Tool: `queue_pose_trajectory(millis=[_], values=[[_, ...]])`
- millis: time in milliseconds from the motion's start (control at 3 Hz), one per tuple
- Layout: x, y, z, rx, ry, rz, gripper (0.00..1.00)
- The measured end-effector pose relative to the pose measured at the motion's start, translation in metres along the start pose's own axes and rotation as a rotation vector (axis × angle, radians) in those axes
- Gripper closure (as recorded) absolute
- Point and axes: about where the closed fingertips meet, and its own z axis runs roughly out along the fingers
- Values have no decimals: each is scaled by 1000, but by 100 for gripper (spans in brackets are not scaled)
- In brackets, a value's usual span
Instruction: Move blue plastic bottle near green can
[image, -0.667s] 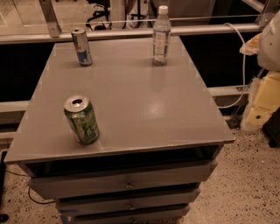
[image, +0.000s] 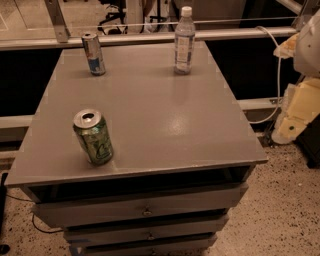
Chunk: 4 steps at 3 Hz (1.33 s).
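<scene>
One gripper (image: 296, 116), cropped at right edge, beside table (image: 150, 100)

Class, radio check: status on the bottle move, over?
Claw off to right of table, touching nothing. Blue plastic bottle upright, far side; green can front-left. Nothing between them.

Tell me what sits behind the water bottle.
Behind the bottle the table ends and a pale rail runs past. The stretch of rail straight behind the bottle is covered by it. The claw hangs off the table's right side.
</scene>
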Motion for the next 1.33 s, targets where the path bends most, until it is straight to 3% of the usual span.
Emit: queue_pose_trajectory(millis=[333,1000,1333], values=[[-14,-32,13,51,-81,2,0],[-71,-140,74,140,-375,63,0],[-109,-184,105,129,-528,111,0]])
